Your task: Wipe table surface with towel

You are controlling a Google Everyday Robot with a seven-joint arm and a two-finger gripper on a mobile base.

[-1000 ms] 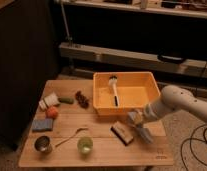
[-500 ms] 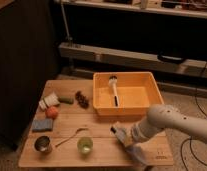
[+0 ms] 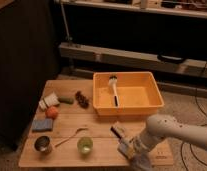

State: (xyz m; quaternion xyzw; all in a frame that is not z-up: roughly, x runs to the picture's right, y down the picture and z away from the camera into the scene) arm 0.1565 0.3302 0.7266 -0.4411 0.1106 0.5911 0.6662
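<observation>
Wiping seems just begun: gripper (image 3: pixel 130 149) sits low on the grey towel (image 3: pixel 122 146), near right on the table (image 3: pixel 99 123); its grip I cannot tell. Most of the surface remains.

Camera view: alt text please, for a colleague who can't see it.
The robot's white arm reaches in from the right, its tool low over a grey towel at the wooden table's front right. Behind sits an orange bin holding a brush; cups, a spoon and a sponge lie left.
</observation>
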